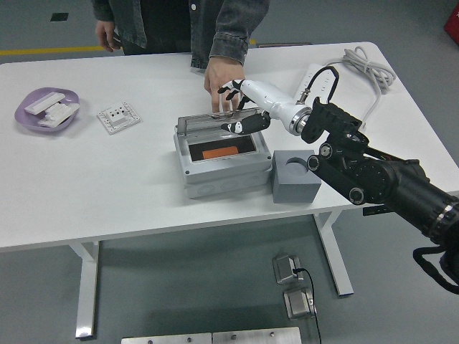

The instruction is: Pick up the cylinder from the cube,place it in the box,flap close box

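The right hand [240, 107] rests on the clear lid [215, 122], fingers spread, holding nothing. The orange cylinder [220, 153] lies inside the box [222, 168] (the cube [295, 177] beside it is empty). A person's hand [221, 82] sits just behind. The lid could slip off the fingertips and spring up, or the two hands could bump.

Grey box [221, 163] sat mid-table, clear flap lid [213, 123] tilted partway down over the opening, hinged along the box's far edge. Orange cylinder [220, 153] lay on its side inside the box, on the dark floor. Grey cube [295, 176] stood just right of the box, touching it, round top socket empty.
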### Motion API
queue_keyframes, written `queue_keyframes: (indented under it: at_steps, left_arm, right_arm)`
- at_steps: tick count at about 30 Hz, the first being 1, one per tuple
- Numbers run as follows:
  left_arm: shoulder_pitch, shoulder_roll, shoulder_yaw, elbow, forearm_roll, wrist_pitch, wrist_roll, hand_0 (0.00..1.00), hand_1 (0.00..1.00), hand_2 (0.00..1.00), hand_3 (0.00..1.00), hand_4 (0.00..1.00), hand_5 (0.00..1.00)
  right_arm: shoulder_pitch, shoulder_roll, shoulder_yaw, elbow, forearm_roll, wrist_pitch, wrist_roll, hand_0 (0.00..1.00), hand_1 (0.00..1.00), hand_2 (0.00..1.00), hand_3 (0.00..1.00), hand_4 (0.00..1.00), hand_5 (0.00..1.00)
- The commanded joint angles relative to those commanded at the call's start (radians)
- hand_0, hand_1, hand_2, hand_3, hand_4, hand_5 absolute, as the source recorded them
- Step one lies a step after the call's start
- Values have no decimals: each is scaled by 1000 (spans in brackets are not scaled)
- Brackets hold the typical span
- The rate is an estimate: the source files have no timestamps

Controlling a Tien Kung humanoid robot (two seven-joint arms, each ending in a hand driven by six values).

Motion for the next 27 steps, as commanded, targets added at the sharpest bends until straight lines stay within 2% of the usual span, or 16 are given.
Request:
queue_keyframes:
  at_steps: [9, 14, 24, 25, 27]
  left_arm:
    - [7, -4, 1, 0, -4, -1, -5, 556, 536, 471, 613, 2, 2]
    - [9, -6, 2, 0, -6, -2, -6, 556, 536, 471, 614, 2, 2]
    - [9, -9, 3, 0, -6, 0, -7, 556, 536, 471, 614, 2, 2]
    - [10, -9, 3, 0, -6, 0, -7, 555, 536, 471, 613, 2, 2]
    - [11, -9, 3, 0, -7, 1, -7, 555, 536, 471, 613, 2, 2]
  right_arm:
    - [-32, -61, 2, 155, -44, 10, -48, 642, 534, 715, 794, 849, 298]
    - [-57, -78, -10, 219, -50, 19, -71, 643, 534, 717, 797, 849, 299]
    - [-104, -66, 21, 230, -60, 41, -83, 642, 534, 720, 804, 846, 299]
    - [-106, -67, 27, 233, -62, 42, -84, 642, 566, 725, 807, 842, 293]
    - [-110, -71, 41, 239, -67, 44, -86, 642, 566, 725, 807, 842, 293]
